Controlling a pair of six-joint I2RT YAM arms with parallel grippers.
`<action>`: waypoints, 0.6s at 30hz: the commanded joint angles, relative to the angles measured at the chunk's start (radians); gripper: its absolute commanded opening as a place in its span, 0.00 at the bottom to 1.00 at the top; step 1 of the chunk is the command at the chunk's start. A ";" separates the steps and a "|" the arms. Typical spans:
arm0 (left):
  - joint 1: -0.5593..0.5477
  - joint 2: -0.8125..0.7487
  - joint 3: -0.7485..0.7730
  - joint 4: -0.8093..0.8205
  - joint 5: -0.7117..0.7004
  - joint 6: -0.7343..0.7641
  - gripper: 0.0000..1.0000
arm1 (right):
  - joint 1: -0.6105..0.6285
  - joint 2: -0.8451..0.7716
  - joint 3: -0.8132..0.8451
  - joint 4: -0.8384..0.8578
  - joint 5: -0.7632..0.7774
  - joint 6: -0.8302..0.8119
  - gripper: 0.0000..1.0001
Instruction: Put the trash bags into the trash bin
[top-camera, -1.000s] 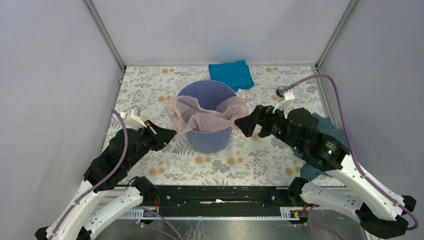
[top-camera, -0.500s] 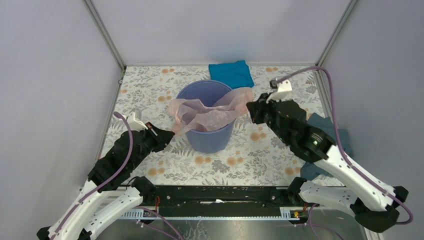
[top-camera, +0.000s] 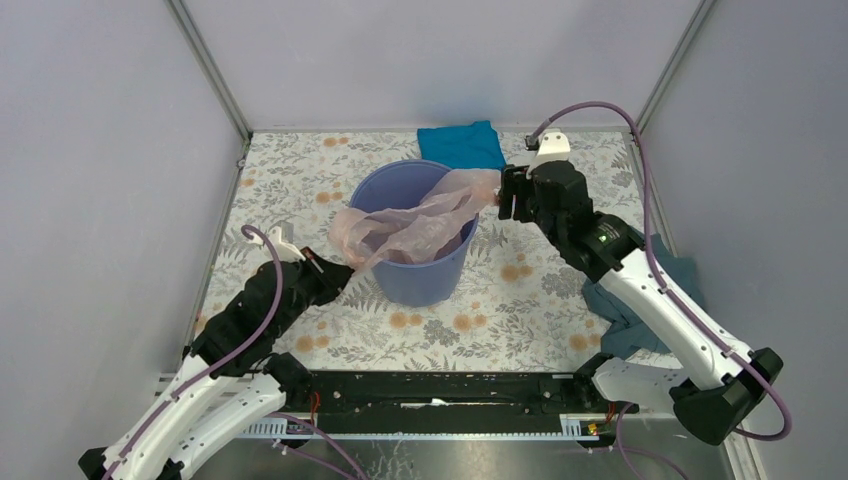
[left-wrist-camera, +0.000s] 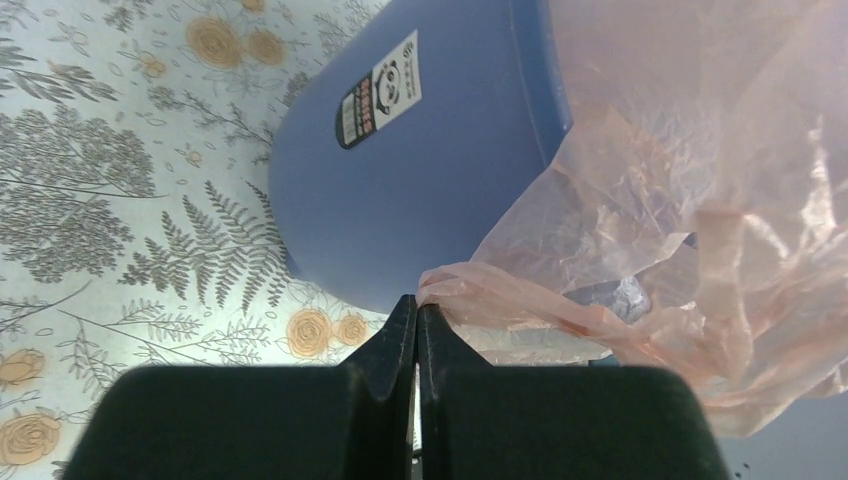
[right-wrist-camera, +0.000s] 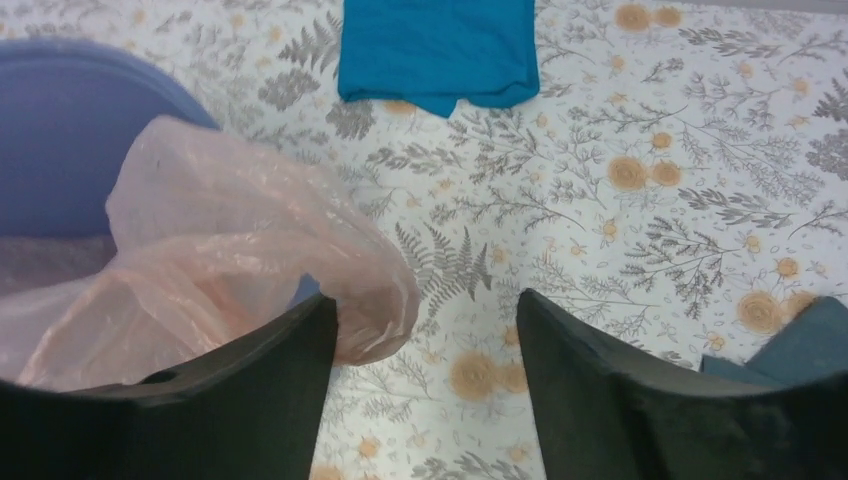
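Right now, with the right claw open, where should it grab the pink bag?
Likely best: grip the puffed fold of the pink bag hanging over the bin's right rim, coming in from the right, outside the bin. That loose lobe bulges toward the right claw; the left claw pinches the opposite end.

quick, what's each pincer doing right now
Left pincer: closed, pinching an edge of the pink trash bag.
Right pincer: open, holding nothing; the bag lies beside one finger.
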 joint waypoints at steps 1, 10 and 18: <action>0.002 0.001 -0.020 0.084 0.092 -0.027 0.00 | -0.001 -0.085 0.092 -0.152 -0.135 0.032 0.78; 0.003 -0.010 -0.040 0.107 0.110 -0.042 0.00 | -0.002 -0.304 0.165 -0.315 -0.450 0.156 1.00; 0.002 -0.015 -0.042 0.112 0.133 -0.036 0.00 | -0.002 -0.283 -0.069 0.126 -0.850 0.508 0.92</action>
